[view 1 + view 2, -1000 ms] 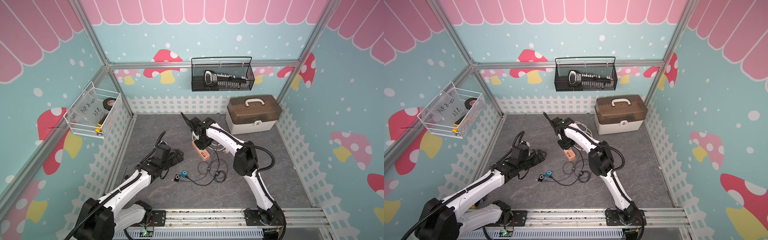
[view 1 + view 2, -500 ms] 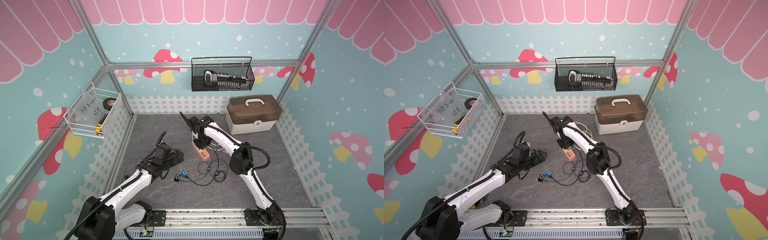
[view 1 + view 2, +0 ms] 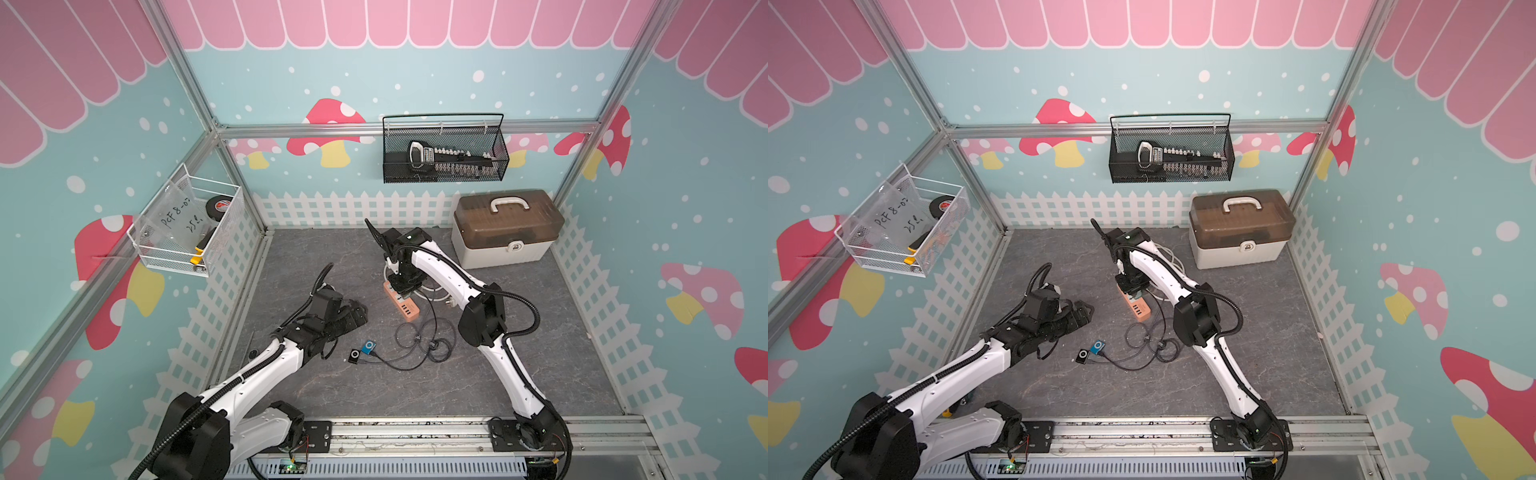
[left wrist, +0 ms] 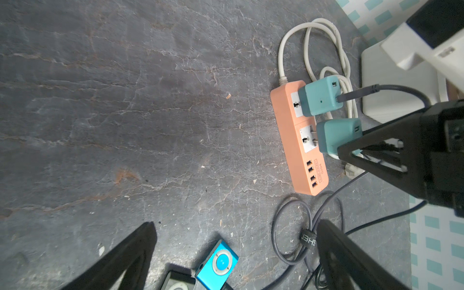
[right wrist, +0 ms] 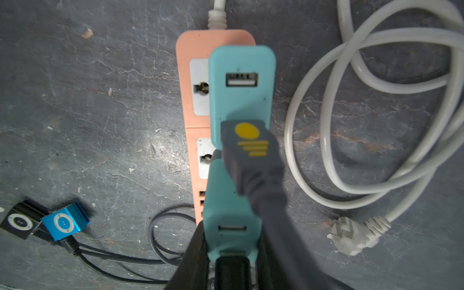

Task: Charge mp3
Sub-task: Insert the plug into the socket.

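On grey worktop (image 3: pixel 374 390), teal adapter (image 4: pixel 336 138) was clamped by right gripper (image 3: pixel 404 289), half-seated in power strip (image 4: pixel 298 180); straight push judged needed. Left gripper (image 4: pixel 237 226): spread, empty.

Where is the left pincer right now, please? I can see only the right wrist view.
Observer: The left pincer hangs open and empty above the gray mat, close to the blue mp3 player.
Operator: Thank you. Is the teal charger in my right pincer fully plugged in?
Observer: Apparently not: the left wrist view shows bare prongs between it and the socket of the orange power strip.
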Available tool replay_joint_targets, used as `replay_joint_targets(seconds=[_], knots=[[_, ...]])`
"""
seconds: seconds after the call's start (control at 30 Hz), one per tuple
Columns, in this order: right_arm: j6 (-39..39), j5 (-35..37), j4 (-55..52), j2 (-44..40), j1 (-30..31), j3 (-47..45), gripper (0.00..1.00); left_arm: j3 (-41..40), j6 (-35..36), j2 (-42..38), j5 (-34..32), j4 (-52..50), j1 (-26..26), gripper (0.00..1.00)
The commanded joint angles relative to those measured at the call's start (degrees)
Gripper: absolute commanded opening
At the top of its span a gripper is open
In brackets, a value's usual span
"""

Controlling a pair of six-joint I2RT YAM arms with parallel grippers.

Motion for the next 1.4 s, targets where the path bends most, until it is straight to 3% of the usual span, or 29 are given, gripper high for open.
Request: replay_joint_targets(seconds=[0.0,0.13,0.3,0.5,0.63,0.73,0.87,1.17,1.37], knots=[[-0.1,-2.9,-0.6,4.2,0.5,-2.1,0.00,-0.7,0.9,0.0,-0.1,0.1,0.3,0.99],[0.1,-3.5,3.7,1.9,1.2,-8.0,0.00,-0.8,0.8,-0.3,-0.4,0.1,0.3,0.99],[0.2,4.4,2.3,2.6,2.6,-10.2,0.00,-0.9,0.9,0.3,-0.5,0.1,0.3,0.99],[0.7,3.2,4.7,-0.8,3.2,-12.3,0.02,-0.9,1.1,0.4,-0.7,0.2,0.3,0.99],[1.2,2.8,5.5,-4.0,3.2,-9.6,0.31,-1.0,1.2,0.2,-1.0,0.2,0.3,0.99],[0.6,2.6,4.1,-4.3,3.1,-6.5,0.38,-1.0,1.3,0.0,-1.2,0.2,0.3,0.99],[0.4,2.8,2.3,-3.5,2.7,-3.6,0.55,-1.1,1.4,0.1,-1.2,0.1,0.3,0.99],[0.9,0.2,3.2,-8.0,2.9,-1.9,0.78,-1.1,1.7,0.3,-1.9,0.1,0.3,0.99],[0.0,5.6,4.1,-12.1,2.9,-1.8,0.86,-0.9,1.8,1.0,-1.9,0.3,0.3,0.99]])
